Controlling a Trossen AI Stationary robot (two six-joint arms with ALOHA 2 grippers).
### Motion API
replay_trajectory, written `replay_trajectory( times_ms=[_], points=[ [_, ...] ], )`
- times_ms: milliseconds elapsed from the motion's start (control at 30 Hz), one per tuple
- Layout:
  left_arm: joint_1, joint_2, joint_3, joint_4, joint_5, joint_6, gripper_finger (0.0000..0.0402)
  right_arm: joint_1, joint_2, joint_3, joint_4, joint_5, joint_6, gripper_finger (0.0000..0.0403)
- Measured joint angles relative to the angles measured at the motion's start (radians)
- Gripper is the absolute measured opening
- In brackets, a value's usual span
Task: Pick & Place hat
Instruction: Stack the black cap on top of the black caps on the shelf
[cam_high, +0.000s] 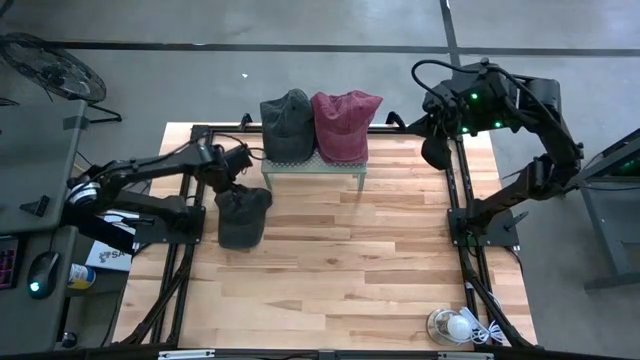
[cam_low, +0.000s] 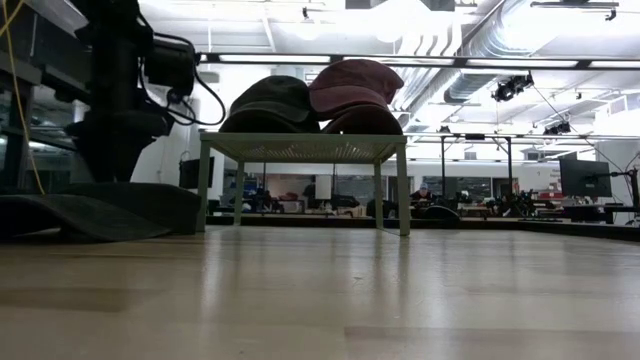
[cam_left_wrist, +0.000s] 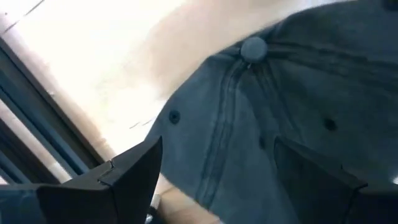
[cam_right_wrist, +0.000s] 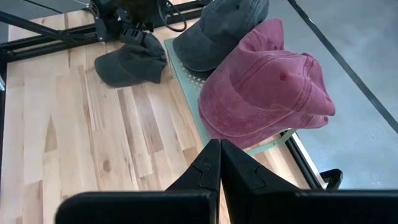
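The left hand (cam_high: 237, 172) is hovering just over the dark grey hat (cam_high: 241, 216) lying on the wooden surface (cam_high: 340, 260), its fingers (cam_left_wrist: 118, 180) spread wide to either side of the crown and gripping nothing; the hat is sitting near the left rail, just in front of the small green stand (cam_high: 315, 165), with its brim pointing toward the near edge; two more hats are resting on that stand, a second dark hat (cam_high: 286, 125) and a red hat (cam_high: 346, 124) side by side. The right hand (cam_right_wrist: 219, 163) is waiting clenched and empty, high over the far right corner. To do this step well, the left hand should probably be lowering straight down, keeping its fingers wide so neither catches the soft fabric and drags the hat, then closing them on the crown; a sideways pull risks tipping the crown.
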Motion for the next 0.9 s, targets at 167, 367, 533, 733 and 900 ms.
replay_trajectory(
  times_ms=[167, 367, 533, 733, 900],
  points=[
    [0.027, 0.013, 0.0, -0.008, 0.055, 0.061, 0.0303, 0.0, 0.004, 0.0, 0.005, -0.001, 0.01, 0.0],
    [0.026, 0.061, 0.0, -0.053, 0.083, 0.122, 0.0303, 0.0, 0.004, 0.0, 0.006, 0.001, 0.017, 0.0],
    [0.024, 0.108, 0.0, -0.057, 0.077, 0.144, 0.0303, 0.0, 0.004, 0.0, 0.007, 0.002, 0.017, 0.0],
    [0.024, 0.12, 0.0, -0.063, 0.059, 0.141, 0.0284, 0.0, 0.004, 0.0, 0.007, 0.004, 0.017, 0.0],
    [0.024, 0.12, 0.0, -0.087, 0.07, 0.139, 0.0222, 0.0, 0.004, 0.0, 0.007, 0.004, 0.017, 0.0]
  ],
)
